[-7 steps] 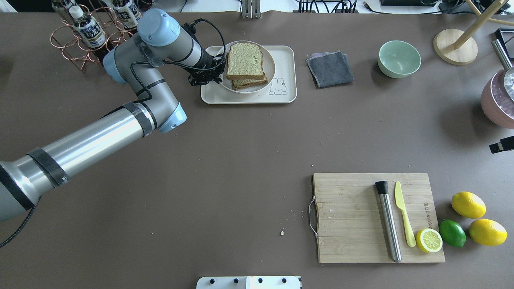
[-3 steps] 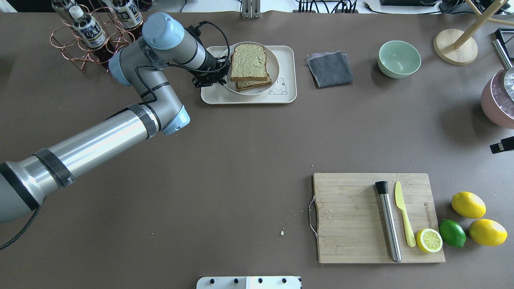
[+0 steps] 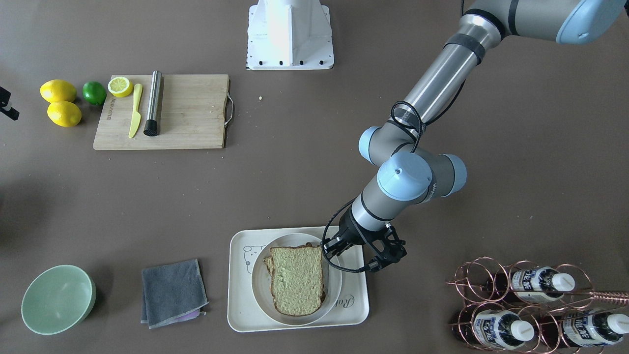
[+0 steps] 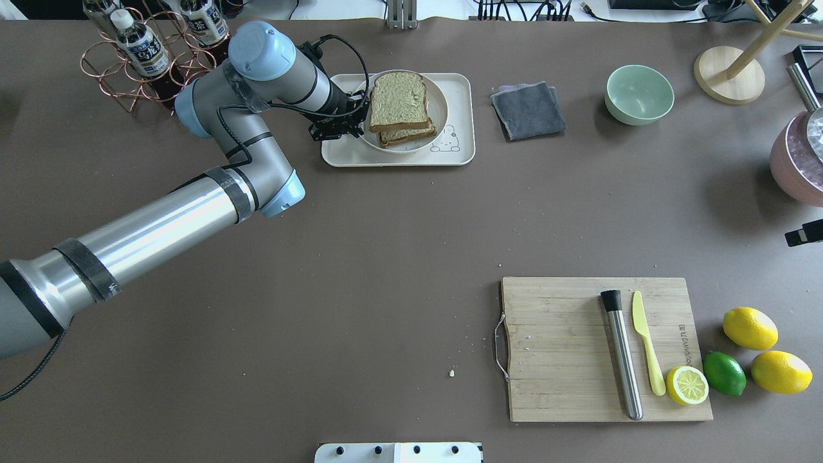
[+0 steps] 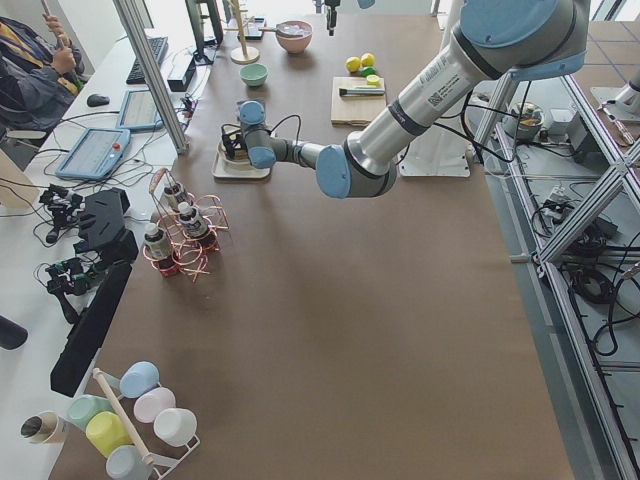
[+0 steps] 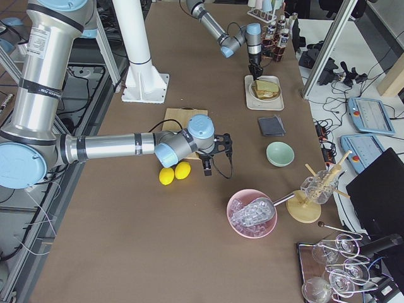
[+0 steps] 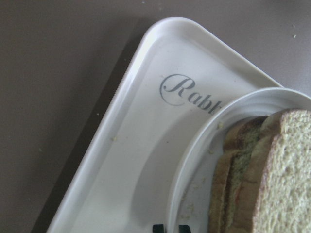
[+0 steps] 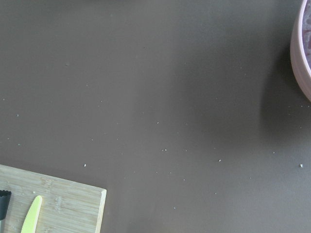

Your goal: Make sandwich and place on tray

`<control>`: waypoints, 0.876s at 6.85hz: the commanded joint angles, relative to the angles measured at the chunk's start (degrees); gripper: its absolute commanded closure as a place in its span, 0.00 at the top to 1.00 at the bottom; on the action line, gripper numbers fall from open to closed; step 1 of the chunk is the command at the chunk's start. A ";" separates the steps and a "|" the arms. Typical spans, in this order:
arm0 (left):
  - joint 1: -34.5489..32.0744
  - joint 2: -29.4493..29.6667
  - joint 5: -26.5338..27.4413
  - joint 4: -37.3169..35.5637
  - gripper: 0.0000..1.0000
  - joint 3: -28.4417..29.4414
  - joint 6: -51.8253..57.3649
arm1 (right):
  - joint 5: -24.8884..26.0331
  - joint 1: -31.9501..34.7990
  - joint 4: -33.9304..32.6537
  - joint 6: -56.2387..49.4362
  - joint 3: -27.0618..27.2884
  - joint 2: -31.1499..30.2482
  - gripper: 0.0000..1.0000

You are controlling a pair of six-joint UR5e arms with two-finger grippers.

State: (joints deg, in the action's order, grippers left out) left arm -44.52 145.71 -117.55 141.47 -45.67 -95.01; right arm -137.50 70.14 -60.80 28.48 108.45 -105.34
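Left end effector (image 4: 355, 121): opening at the left rim of the plate (image 4: 440, 106). In the wrist view the rim runs between the two fingertips (image 7: 158, 227).
Right end effector (image 6: 213, 154): hangs above bare counter (image 4: 360, 257) on the right side, between the board (image 4: 559, 347) and the pink bowl (image 4: 797, 170). Released or clenched: released.
Sandwich (image 4: 400, 106): on the plate. Two bread slices are stacked, the upper one shifted off the lower. The filling shows only as a thin line at the crust in the left wrist view.
Plate: within the outline of the tray (image 4: 461, 145). Contact with the tray floor cannot be confirmed.
Tray: flat on the counter by the far edge, left of centre. Its bear drawing is clear of the plate, and the plate covers part of its script.
Cloth (image 4: 528, 110): just right of the tray, by the far edge.
Green bowl (image 4: 639, 94): right of the cloth, by the far edge.
Bottle rack (image 4: 138, 61): far left corner.
Board: near edge, right side. It carries a steel rod (image 4: 622, 357), a knife (image 4: 646, 344) and a half lemon (image 4: 687, 384).
Lime (image 4: 723, 373): on the counter just right of the board, beside two lemons (image 4: 750, 328).
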 commanded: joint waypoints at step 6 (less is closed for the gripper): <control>-6.09 -22.78 -11.62 -7.41 0.62 -34.84 0.79 | -0.14 -0.09 -0.02 0.09 -0.52 -0.22 1.00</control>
State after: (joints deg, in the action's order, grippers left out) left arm -49.15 128.65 -125.94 137.09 -71.72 -94.27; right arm -137.71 70.05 -60.81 28.56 108.12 -105.59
